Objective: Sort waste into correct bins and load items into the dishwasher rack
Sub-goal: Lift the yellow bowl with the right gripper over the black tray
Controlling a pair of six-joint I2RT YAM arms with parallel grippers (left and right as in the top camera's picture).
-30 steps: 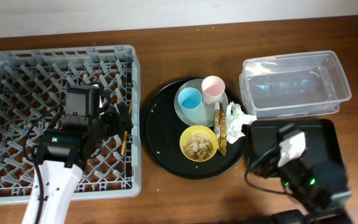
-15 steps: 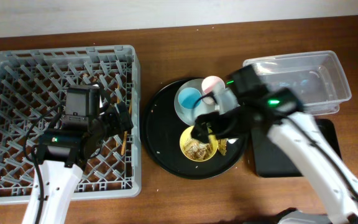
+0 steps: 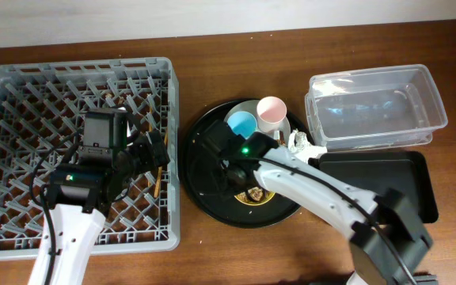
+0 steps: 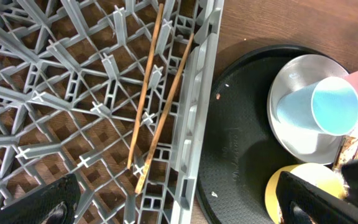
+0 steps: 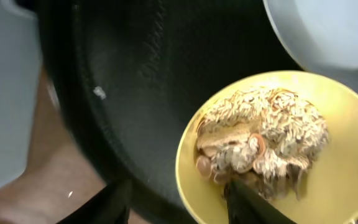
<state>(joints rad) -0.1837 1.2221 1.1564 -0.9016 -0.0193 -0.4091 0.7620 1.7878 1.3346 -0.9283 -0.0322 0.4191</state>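
Right wrist view | right tool (image 5: 176, 190) parted, one finger either side of yellow bowl (image 5: 347, 168) rim, beige scraps (image 5: 260, 134) inside, on round black tray (image 5: 117, 74) | left tool (image 4: 176, 186) spread wide over dishwasher rack (image 4: 194, 118), chopsticks (image 4: 143, 93) lying inside.

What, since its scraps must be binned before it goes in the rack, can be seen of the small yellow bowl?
The small yellow bowl is round, smooth and glossy, plastic-looking. It stands upright on the round black tray, close beside the white plate. A heap of beige crumbly food scraps fills its middle. The open right gripper straddles its near rim, one finger outside, one over the inside; contact cannot be told. Overhead, the arm hides most of it.
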